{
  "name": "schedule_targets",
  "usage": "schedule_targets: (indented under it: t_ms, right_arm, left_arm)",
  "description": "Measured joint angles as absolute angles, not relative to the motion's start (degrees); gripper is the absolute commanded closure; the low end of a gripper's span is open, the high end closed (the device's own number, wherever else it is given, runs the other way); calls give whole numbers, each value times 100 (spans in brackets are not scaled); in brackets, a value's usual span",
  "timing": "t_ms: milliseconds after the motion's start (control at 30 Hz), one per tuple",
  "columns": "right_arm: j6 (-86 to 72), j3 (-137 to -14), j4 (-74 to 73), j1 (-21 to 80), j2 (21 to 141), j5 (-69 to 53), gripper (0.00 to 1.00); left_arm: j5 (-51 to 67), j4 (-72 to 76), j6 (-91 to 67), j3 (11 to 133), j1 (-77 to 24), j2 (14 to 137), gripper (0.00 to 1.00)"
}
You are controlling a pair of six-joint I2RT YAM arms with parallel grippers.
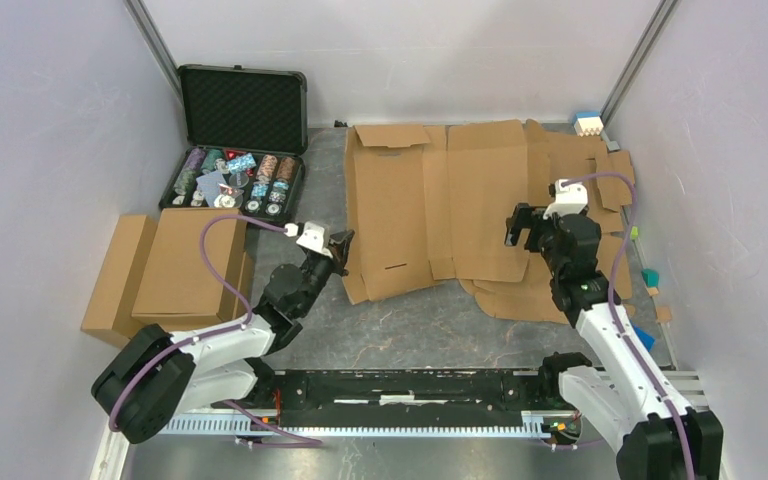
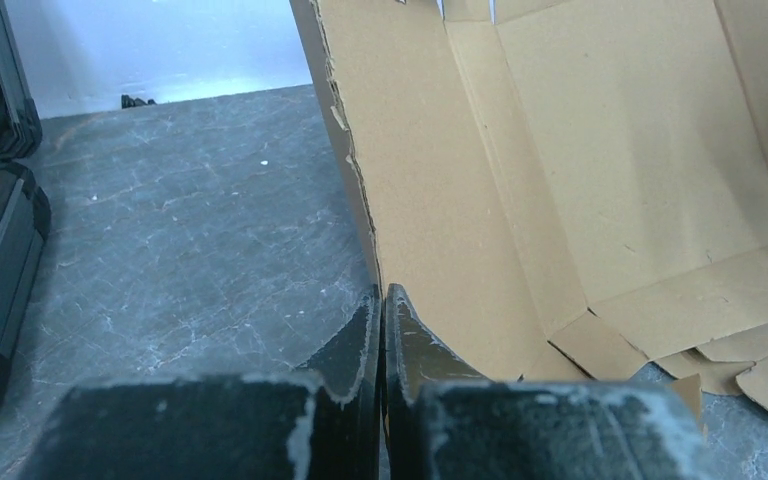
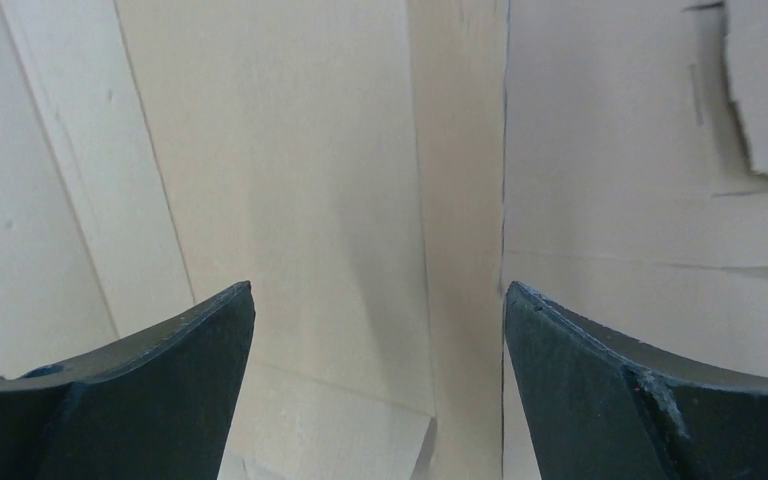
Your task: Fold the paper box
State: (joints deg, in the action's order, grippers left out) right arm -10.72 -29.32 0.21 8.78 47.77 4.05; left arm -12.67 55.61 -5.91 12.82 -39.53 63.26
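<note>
The box (image 1: 430, 205) is lying opened out in the middle of the frame on the grey tabletop (image 1: 410, 330). Its wide panels are resting flat, while its left panel is standing up at a tilt along the left edge. The left gripper (image 1: 344, 243) is sitting at the lower left corner of the box with its jaws pressed together. In the left wrist view its tips are meeting the left edge of the raised panel, and it is not possible to tell whether cardboard is being pinched between them. The right gripper (image 1: 520, 226) is hovering over the right part of the box with its jaws spread wide and nothing between them. More loose sheets (image 1: 585, 170) are lying under and to the right of the box. A black case (image 1: 245, 130) of chips is standing open in the upper left, and a brown stack (image 1: 165, 270) is sitting below it at the left.
</note>
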Motion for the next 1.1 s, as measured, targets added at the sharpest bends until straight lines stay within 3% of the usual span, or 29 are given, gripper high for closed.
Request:
schedule_targets:
  t_ms: [400, 600, 867, 1100]
  right_arm:
    - [-1022, -4110, -193, 755, 5559, 1031, 2]
    - [-1100, -4316, -266, 126, 5763, 1017, 2]
    - [-1911, -4016, 779, -1699, 6353, -1105, 2]
    - [-2617, -3861, 1916, -2191, 7240, -2270, 2]
  left_arm:
    - [-1380, 5863, 30, 1260, -4180, 6326, 98]
    - [-1459, 5865, 134, 1229, -4226, 6318, 98]
    - [-1531, 5872, 274, 1221, -4359, 6318, 98]
    - [-1643, 5892, 373, 1214, -4403, 6322, 98]
